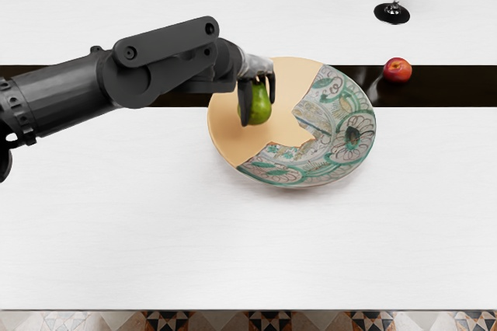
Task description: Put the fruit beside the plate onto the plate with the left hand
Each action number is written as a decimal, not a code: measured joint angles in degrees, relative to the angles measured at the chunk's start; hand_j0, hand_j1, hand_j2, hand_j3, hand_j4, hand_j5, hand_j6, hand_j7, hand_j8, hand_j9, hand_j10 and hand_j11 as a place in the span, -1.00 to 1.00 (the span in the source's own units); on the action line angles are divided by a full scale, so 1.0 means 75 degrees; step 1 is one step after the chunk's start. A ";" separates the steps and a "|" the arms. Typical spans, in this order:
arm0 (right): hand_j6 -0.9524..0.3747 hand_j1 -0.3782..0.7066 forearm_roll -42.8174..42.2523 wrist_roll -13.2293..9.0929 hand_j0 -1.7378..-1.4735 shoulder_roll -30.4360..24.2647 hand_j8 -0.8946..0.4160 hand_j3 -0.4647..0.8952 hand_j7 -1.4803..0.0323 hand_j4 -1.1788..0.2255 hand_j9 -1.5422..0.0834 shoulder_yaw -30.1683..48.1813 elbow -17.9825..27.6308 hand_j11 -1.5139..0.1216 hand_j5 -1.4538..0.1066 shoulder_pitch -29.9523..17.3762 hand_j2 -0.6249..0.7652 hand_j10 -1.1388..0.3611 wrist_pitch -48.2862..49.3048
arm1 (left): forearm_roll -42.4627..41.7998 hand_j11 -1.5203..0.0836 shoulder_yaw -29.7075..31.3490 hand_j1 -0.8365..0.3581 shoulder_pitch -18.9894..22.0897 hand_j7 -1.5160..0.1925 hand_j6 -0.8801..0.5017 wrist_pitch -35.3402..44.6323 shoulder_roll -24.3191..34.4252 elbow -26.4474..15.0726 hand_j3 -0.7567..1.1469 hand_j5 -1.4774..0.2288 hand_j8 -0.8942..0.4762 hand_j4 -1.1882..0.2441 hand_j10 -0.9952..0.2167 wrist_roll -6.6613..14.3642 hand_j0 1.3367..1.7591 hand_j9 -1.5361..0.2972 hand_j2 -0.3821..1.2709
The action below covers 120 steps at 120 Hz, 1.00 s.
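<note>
left hand [256,81]: fingers wrapped around green pear [261,107] | pear: over left part of plate [237,143], contact unclear | handling: likely light, firm, smooth-skinned, bruisable | hold: across wide lower body

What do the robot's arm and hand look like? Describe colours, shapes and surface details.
The left arm is matte dark grey: thick cylindrical segments, a ribbed collar, a flat rounded link with round pivots. The left hand has a paler grey wrist and slim black fingers. No cables or markings show.
</note>
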 joint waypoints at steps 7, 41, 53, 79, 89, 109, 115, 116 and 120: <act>0.43 -0.95 0.0000 0.0000 -0.40 0.0000 0.36 -0.32 0.96 0.68 0.90 0.0001 0.0001 0.85 0.86 -0.0028 -0.10 0.52 0.0000 | 0.0003 0.14 0.0000 0.13 0.0002 0.05 -0.27 0.0010 0.0000 0.0003 -0.20 0.01 -0.26 0.02 -0.13 0.0003 0.52 0.01 -0.24; 0.43 -0.95 0.0000 0.0000 -0.40 0.0000 0.36 -0.32 0.96 0.68 0.90 0.0001 0.0000 0.85 0.86 -0.0069 -0.10 0.52 0.0001 | -0.1188 0.67 -0.0111 0.73 -0.0056 0.56 0.11 -0.0055 0.0071 0.0001 -0.21 0.52 0.13 0.47 0.42 0.0059 0.52 0.48 -0.46; 0.43 -0.95 0.0000 0.0000 -0.40 0.0000 0.36 -0.32 0.96 0.68 0.90 -0.0004 0.0002 0.85 0.86 -0.0070 -0.10 0.52 0.0007 | -0.1641 0.75 -0.0352 0.81 -0.0023 0.63 0.16 -0.0302 0.0359 -0.0004 -0.20 0.59 0.19 0.53 0.49 0.0077 0.52 0.54 -0.49; 0.43 -0.95 -0.0001 0.0000 -0.40 0.0000 0.36 -0.32 0.96 0.68 0.90 -0.0008 0.0004 0.85 0.86 -0.0071 -0.10 0.52 0.0010 | -0.3437 0.82 -0.0799 0.90 0.0000 0.70 0.21 -0.1648 0.1864 -0.0030 -0.20 0.66 0.24 0.59 0.56 0.0373 0.52 0.61 -0.52; 0.43 -0.95 -0.0004 0.0000 -0.40 0.0000 0.36 -0.32 0.96 0.68 0.90 -0.0009 0.0004 0.85 0.86 -0.0069 -0.10 0.52 0.0011 | -0.3915 0.83 -0.0912 0.91 0.0002 0.72 0.22 -0.1845 0.2490 -0.0048 -0.20 0.67 0.25 0.60 0.58 0.0411 0.52 0.62 -0.52; 0.43 -0.95 -0.0011 0.0000 -0.40 0.0000 0.36 -0.32 0.96 0.68 0.90 -0.0010 0.0009 0.85 0.86 -0.0068 -0.10 0.52 0.0011 | -0.4406 0.85 -0.0983 0.93 0.0229 0.73 0.23 -0.1974 0.3545 -0.0077 -0.20 0.69 0.26 0.62 0.59 0.0436 0.52 0.64 -0.53; 0.43 -0.95 -0.0009 0.0000 -0.40 0.0000 0.36 -0.32 0.96 0.68 0.90 -0.0009 0.0007 0.85 0.86 -0.0069 -0.10 0.52 0.0011 | -0.4458 0.85 -0.0989 0.93 0.0334 0.73 0.23 -0.1987 0.3814 -0.0081 -0.21 0.69 0.26 0.62 0.60 0.0439 0.52 0.64 -0.53; 0.43 -0.95 -0.0008 0.0000 -0.40 0.0000 0.36 -0.32 0.96 0.68 0.90 -0.0009 0.0007 0.85 0.86 -0.0068 -0.10 0.52 0.0011 | -0.4464 0.85 -0.0990 0.93 0.0343 0.73 0.23 -0.1989 0.3848 -0.0081 -0.20 0.69 0.26 0.62 0.60 0.0439 0.52 0.64 -0.53; 0.43 -0.95 -0.0006 0.0000 -0.40 0.0000 0.36 -0.32 0.96 0.68 0.90 -0.0009 0.0006 0.85 0.86 -0.0069 -0.10 0.52 0.0011 | -0.4487 0.85 -0.0993 0.93 0.0361 0.73 0.23 -0.1994 0.4014 -0.0083 -0.20 0.69 0.27 0.62 0.60 0.0440 0.52 0.64 -0.53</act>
